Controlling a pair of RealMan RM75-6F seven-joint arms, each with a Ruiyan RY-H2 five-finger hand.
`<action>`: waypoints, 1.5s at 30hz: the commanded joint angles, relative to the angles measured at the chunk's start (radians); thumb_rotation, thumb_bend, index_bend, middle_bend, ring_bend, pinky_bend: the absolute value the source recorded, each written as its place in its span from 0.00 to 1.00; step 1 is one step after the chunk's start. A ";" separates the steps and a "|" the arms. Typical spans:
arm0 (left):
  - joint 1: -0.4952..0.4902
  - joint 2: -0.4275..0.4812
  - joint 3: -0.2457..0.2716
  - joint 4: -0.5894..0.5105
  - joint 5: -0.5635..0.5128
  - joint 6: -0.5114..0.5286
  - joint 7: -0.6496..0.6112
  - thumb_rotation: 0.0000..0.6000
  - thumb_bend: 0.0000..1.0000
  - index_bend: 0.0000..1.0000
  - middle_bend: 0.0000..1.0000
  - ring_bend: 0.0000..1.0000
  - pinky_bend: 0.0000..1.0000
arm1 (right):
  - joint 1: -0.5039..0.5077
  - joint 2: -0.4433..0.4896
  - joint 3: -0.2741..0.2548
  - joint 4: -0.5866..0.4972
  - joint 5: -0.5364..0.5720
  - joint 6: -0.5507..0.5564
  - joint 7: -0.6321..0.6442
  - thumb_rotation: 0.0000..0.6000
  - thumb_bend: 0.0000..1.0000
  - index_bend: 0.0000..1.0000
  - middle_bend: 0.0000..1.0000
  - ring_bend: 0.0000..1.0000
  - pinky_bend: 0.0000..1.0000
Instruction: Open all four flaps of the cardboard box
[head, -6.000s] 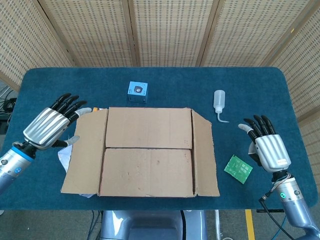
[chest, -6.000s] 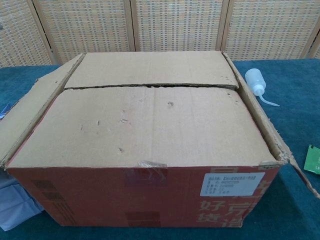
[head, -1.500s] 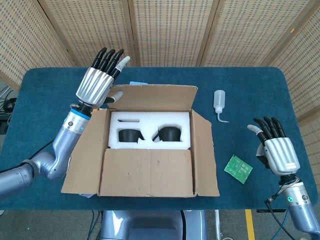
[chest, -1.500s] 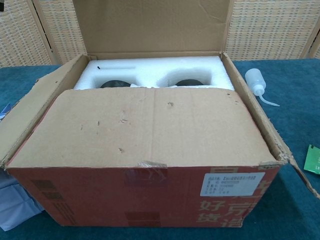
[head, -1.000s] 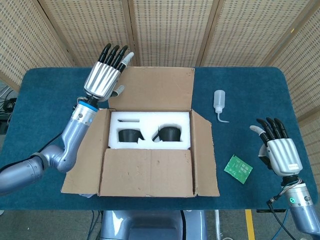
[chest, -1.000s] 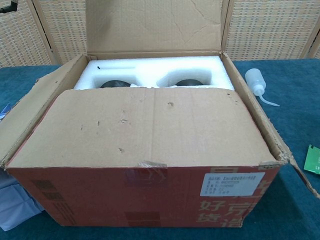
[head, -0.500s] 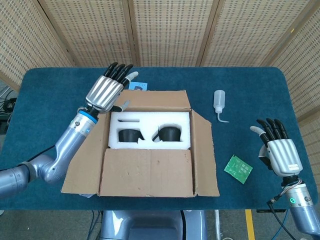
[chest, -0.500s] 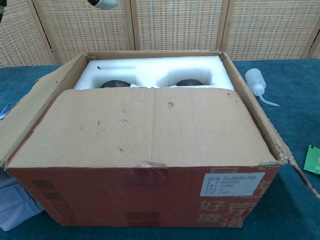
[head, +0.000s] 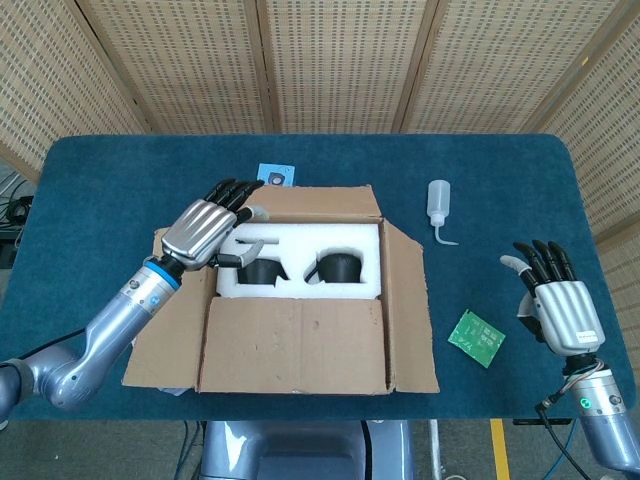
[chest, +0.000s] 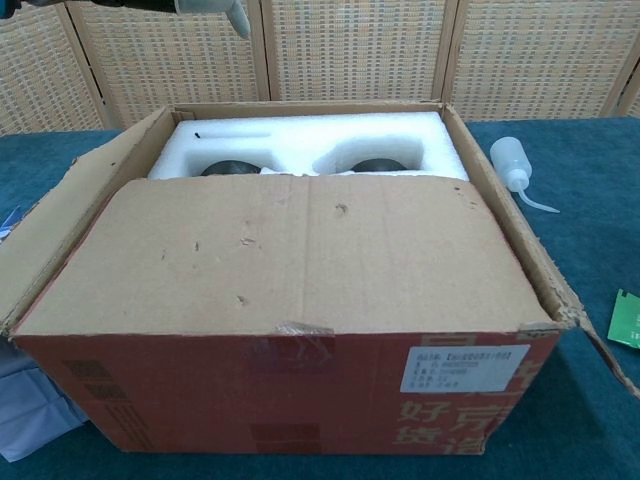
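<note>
The cardboard box (head: 300, 300) stands mid-table. Its far flap (head: 315, 203) hangs back behind the box, while the left flap (head: 170, 300) and right flap (head: 410, 300) lie spread outward. The near flap (head: 295, 345) lies flat over the front half (chest: 290, 250). White foam (head: 300, 245) with two dark items shows in the uncovered rear half. My left hand (head: 205, 230) hovers over the box's far left corner, fingers spread, holding nothing; only a fingertip (chest: 225, 10) shows in the chest view. My right hand (head: 560, 305) is open, to the right of the box and away from it.
A small blue box (head: 274, 176) sits just behind the far flap. A white squeeze bottle (head: 438, 205) lies to the right of the box, and a green circuit board (head: 476, 338) lies near my right hand. Pale wrapping (chest: 30, 410) pokes out beside the box's left front corner.
My left hand raised the far flap upright, pushed it back behind the box, then came down over the box's far left corner. The right hand stayed put.
</note>
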 joint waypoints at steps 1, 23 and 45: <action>0.033 0.003 0.028 -0.033 0.053 0.006 -0.052 0.16 0.42 0.31 0.00 0.00 0.00 | 0.000 -0.002 -0.001 0.002 0.001 -0.002 0.003 1.00 1.00 0.20 0.12 0.00 0.00; 0.106 -0.043 0.176 -0.051 0.225 0.035 -0.072 0.13 0.33 0.31 0.00 0.00 0.00 | -0.002 -0.007 -0.009 0.015 -0.008 -0.009 0.025 1.00 1.00 0.20 0.12 0.00 0.00; 0.096 -0.054 0.216 -0.069 0.200 0.014 -0.022 0.14 0.33 0.34 0.00 0.00 0.00 | -0.007 -0.009 -0.008 0.016 -0.010 -0.003 0.028 1.00 1.00 0.20 0.12 0.00 0.00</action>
